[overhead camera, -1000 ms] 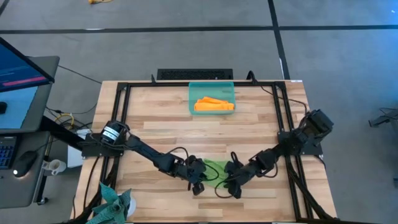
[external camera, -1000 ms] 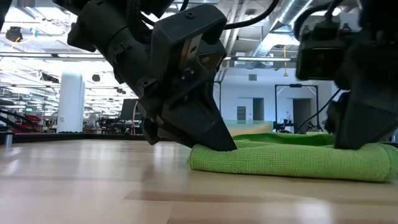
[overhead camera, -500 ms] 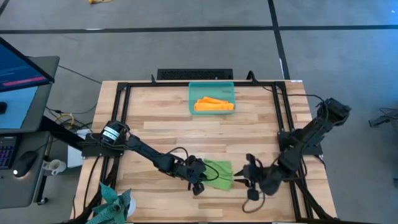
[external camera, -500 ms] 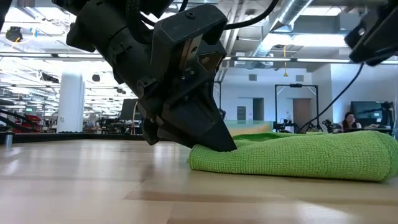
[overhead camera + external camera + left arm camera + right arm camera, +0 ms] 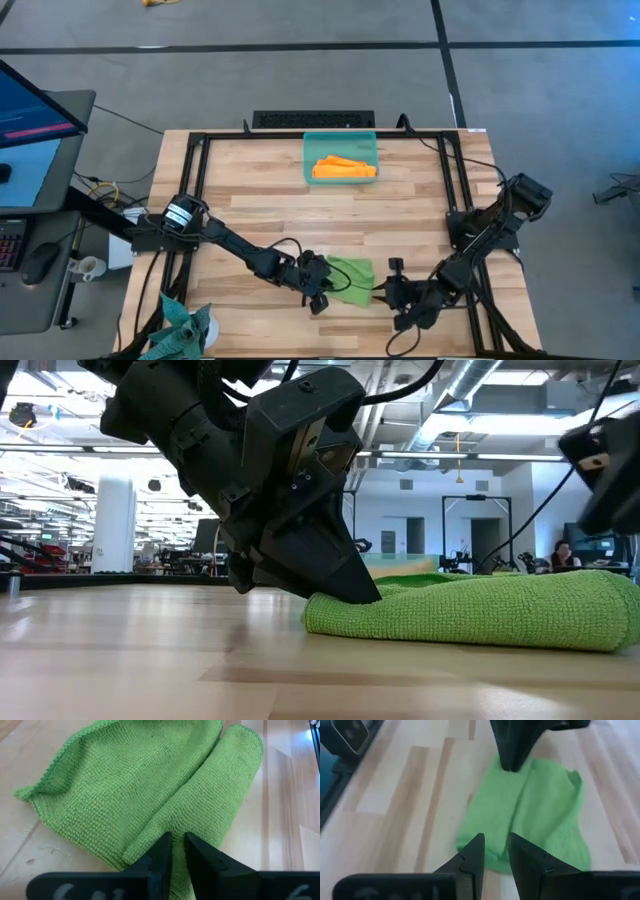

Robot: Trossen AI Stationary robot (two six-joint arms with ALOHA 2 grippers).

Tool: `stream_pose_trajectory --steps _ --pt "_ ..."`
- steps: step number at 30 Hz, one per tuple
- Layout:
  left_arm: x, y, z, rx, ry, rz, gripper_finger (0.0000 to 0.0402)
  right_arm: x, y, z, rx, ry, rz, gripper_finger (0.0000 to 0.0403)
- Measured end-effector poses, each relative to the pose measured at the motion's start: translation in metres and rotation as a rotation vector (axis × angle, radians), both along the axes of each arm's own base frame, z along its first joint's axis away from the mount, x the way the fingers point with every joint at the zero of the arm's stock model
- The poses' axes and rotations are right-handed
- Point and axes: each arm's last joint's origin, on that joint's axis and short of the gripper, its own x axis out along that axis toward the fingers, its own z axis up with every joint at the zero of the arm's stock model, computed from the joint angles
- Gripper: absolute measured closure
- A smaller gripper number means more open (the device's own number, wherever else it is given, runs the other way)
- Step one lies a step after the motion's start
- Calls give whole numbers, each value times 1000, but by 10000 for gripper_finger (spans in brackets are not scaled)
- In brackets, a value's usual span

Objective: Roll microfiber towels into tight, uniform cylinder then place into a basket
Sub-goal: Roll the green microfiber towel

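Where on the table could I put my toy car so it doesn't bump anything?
The bare wood between the basket and the green towel is widest. The back corners either side of the basket are free too. The front is crowded: the left gripper pinches the towel, and the right gripper hovers beside it.

Green towel point(image 5: 150, 795): soft microfiber cloth, fine looped knit texture, matt, stitched hem along edges. Orange towel point(image 5: 343, 168): cloth, matt. Basket point(image 5: 310, 170) by the desk's far edge: translucent teal plastic, smooth, slight sheen. Desk point(image 5: 260, 200): light wood planks, butcher-block strips, smooth with a satin sheen; low view shows soft reflections on it. Black frame point(image 5: 195, 170) around the desk's edges: metal, matt. Left tool point(image 5: 345, 585): dark hard plastic or metal, matt, smooth angular faces. Right tool point(image 5: 492, 857): same dark matt finish. Floor point(image 5: 250, 80): grey, dull, smooth.
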Motion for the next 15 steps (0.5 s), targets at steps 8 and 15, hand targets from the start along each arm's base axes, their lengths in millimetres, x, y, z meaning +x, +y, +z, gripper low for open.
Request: stream_pose_trajectory --steps 8,15 --pt "0 0 0 1 -1 2 352 23 21 69 -56 -47 234 295" --pt "0 0 0 3 2 2 352 23 49 92 -198 -97 409 295"
